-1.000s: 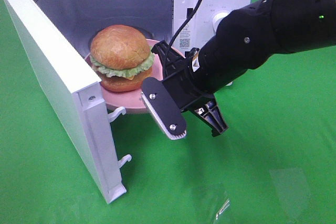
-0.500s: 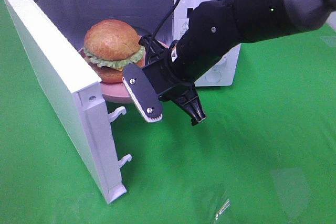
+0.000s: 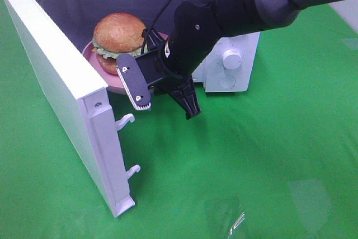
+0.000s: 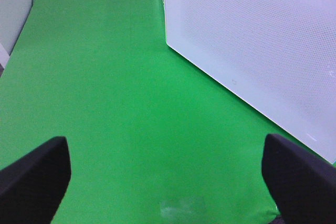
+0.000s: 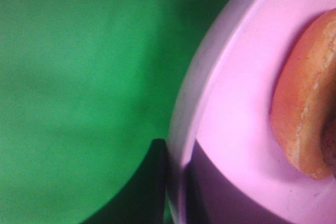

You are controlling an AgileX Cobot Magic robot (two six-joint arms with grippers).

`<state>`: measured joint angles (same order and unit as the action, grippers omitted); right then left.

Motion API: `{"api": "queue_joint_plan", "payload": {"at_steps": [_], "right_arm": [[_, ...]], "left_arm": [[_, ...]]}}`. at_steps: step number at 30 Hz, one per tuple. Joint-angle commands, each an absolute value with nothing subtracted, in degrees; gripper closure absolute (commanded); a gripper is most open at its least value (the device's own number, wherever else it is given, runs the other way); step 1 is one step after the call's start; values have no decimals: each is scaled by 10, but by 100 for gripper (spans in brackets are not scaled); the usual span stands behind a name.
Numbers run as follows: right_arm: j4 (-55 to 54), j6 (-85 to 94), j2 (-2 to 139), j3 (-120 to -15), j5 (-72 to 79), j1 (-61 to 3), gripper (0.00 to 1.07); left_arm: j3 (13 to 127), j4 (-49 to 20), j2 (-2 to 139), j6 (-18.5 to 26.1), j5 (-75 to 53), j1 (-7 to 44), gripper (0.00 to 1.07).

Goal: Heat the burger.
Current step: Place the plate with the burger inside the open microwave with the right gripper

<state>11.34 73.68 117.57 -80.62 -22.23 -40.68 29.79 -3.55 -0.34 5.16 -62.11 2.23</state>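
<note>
Black jaws of the right gripper (image 5: 176,192) are pinched on the smooth rim of the round pink plate (image 3: 90,55). The left gripper (image 4: 165,179) has its jaws wide apart over the matte green cloth (image 3: 263,160). The burger (image 3: 118,31) sits on that plate in the dark cavity of the open, boxy white microwave (image 3: 235,79): tall, with a glossy golden-brown domed bun and ruffled green lettuce.

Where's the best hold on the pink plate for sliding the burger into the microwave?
Probably the near rim of the pink plate, from the open front of the microwave: it is flat and thin-lipped, the burger fills its middle, and the walls block the other sides. The right end effector pinches there.
</note>
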Motion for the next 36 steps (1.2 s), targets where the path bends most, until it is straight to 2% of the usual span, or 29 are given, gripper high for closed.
{"api": "queue_joint_plan", "payload": {"at_steps": [1,15,36], "right_arm": [[133,714,1177,-831,-194,-409,107],[179,644,1255,-953,-235,-408,107],[203,594,1314,-1023,-264,-406,107]], "left_arm": [[297,-35,-13,52,-613,25,16],[297,-33,-13,52,-613,25,16],[297,-10,-13,52,-613,25,16]]}}
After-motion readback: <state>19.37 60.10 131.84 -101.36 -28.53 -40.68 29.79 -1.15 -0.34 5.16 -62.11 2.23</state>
